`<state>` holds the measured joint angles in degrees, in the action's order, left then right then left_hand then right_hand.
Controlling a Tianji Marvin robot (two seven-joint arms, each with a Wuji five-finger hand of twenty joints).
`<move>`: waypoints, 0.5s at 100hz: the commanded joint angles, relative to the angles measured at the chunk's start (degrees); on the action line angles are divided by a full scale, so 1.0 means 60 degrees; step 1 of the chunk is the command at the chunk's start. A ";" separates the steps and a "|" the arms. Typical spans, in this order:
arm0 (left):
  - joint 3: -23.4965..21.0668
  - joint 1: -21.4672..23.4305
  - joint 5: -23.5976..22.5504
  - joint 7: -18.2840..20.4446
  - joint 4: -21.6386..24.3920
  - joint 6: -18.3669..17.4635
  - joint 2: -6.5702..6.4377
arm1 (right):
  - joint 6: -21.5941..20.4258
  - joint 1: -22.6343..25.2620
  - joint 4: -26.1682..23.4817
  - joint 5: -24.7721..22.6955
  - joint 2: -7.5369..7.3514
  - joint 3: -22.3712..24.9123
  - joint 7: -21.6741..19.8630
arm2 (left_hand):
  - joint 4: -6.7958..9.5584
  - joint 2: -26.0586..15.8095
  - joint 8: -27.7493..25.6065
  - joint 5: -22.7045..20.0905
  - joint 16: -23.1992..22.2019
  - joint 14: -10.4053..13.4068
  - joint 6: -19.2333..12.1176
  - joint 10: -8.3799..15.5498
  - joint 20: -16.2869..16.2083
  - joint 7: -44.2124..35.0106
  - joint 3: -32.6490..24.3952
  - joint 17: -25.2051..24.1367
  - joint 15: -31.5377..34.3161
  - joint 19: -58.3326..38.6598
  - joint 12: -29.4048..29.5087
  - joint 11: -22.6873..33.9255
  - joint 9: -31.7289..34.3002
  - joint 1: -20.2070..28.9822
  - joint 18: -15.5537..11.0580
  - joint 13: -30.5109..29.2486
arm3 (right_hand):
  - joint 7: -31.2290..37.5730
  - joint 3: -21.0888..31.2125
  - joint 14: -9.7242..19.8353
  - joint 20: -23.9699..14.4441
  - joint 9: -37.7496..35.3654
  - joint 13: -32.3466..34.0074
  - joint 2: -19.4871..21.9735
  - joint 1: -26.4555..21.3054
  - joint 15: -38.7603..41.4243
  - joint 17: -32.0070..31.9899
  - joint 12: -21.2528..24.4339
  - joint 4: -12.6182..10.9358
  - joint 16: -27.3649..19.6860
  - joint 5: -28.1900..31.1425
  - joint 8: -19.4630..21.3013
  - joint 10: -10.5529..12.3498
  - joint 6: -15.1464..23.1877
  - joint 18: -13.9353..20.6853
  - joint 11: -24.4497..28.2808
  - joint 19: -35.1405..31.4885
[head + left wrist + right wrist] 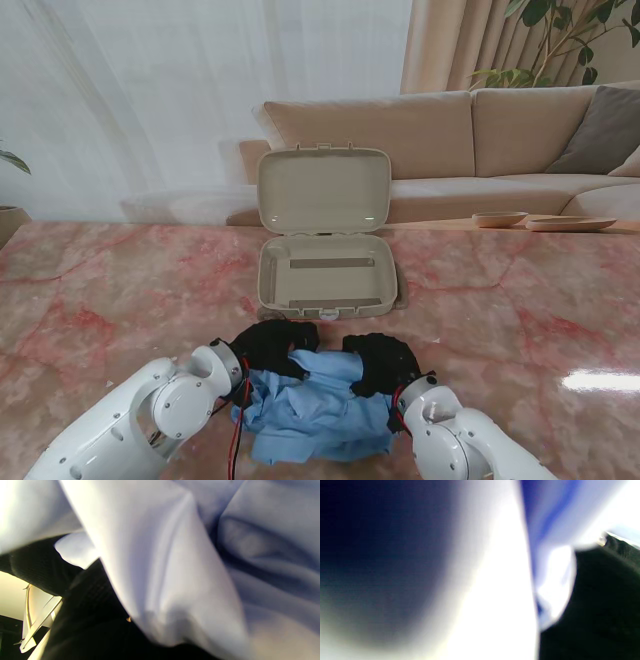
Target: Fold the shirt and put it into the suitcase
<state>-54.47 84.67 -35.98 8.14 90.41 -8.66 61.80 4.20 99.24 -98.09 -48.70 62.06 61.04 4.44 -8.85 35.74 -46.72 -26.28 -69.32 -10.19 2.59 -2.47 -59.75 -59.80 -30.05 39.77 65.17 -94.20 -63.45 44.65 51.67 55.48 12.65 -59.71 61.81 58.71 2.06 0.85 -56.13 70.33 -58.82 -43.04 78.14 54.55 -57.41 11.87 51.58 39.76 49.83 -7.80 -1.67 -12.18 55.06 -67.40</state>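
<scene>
Left hand point(272, 347) and right hand point(380, 364) clutch the shirt point(312, 415) near the open suitcase point(326, 272).

Stand view: looking down from above the shoulders across the bench point(120, 290), toward the open suitcase point(325, 270) and a sofa point(450, 140) beyond. Wrist views: pressed right against blue shirt point(212, 567) cloth, badly blurred, black fingers point(602, 600) at the edge. Shared among all three: the shirt point(310, 410) close to me.
</scene>
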 commanded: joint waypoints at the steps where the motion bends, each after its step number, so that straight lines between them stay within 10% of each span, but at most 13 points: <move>1: -0.0143 -0.0003 -0.0122 0.0033 0.0190 -0.0084 -0.0125 | -0.0035 0.0129 -0.0113 -0.0066 0.0012 0.0073 0.0026 | 0.0713 0.0347 -0.0043 -0.0282 -0.0167 0.0369 -0.0168 0.0010 0.0104 -0.0278 -0.1424 0.0345 0.0749 -0.1103 -0.0369 0.0554 0.0385 0.0862 -0.0381 -0.0693 | 0.0505 0.1483 0.0593 0.0275 -0.0456 0.0876 -0.0499 -0.1432 0.0988 0.0030 -0.0223 -0.0487 0.0340 0.0383 0.0038 -0.0031 0.0606 -0.0198 0.0535 0.0059; 50: -0.0844 -0.0192 -0.0366 0.0118 0.0670 -0.0749 -0.0150 | -0.0221 -0.0094 -0.0532 -0.0356 0.0186 0.0009 0.1118 | 0.1074 0.0678 -0.0103 -0.0369 -0.0304 0.0612 -0.0230 -0.0026 0.0159 -0.0318 -0.2422 0.0793 0.0572 -0.0854 -0.1081 0.0661 0.0436 0.0613 -0.0425 -0.1043 | 0.0583 0.1809 0.0779 0.0932 -0.0660 0.0881 -0.0738 -0.1536 0.1118 0.0015 -0.0248 -0.0612 0.0412 0.0622 0.0034 -0.0053 0.0667 -0.0320 0.0522 -0.0206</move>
<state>-58.74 84.19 -38.11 9.11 93.92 -12.90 61.16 2.50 99.26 -100.68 -50.85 62.81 61.15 11.07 -8.21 38.31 -46.72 -27.03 -70.16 -9.57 2.58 -2.96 -58.92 -59.99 -34.85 42.57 65.17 -94.26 -68.15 45.35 51.70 55.40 12.48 -62.31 62.40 61.65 2.06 4.58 -57.71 71.60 -61.46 -45.05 80.50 54.49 -57.42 11.77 51.95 41.66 49.82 -7.25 -1.40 -12.94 55.07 -67.37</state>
